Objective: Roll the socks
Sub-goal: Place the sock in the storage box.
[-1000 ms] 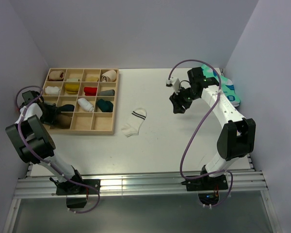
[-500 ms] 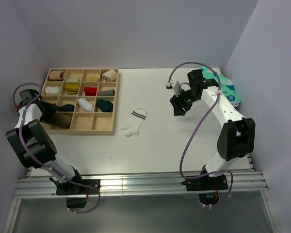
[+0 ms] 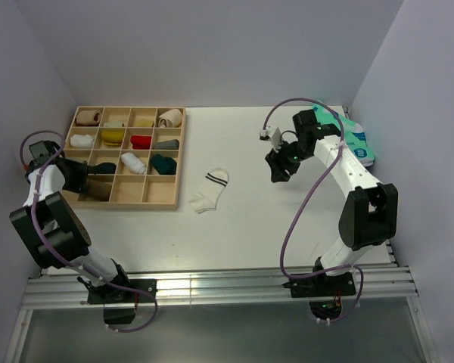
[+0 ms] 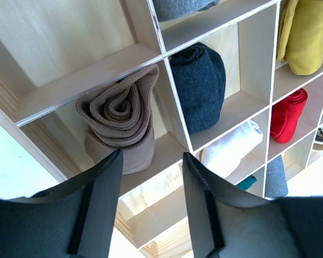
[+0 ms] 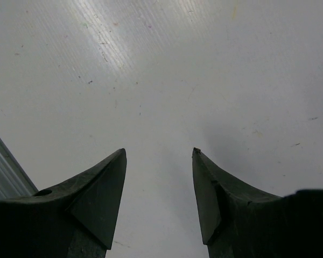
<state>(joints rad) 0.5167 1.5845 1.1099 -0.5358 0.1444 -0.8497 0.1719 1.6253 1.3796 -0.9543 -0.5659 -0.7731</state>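
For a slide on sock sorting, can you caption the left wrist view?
Left gripper, open, facing a rolled tan sock tucked in an edge compartment of the wooden organizer.

Inspection finding: no text, number, brand or sign can be read in any view. The only printed marking is on the teal bag (image 3: 357, 141), which lies to the right of the right gripper (image 3: 278, 171) and farther back on the table. It is a set of white-blue marks, too small to make out as letters or a logo.
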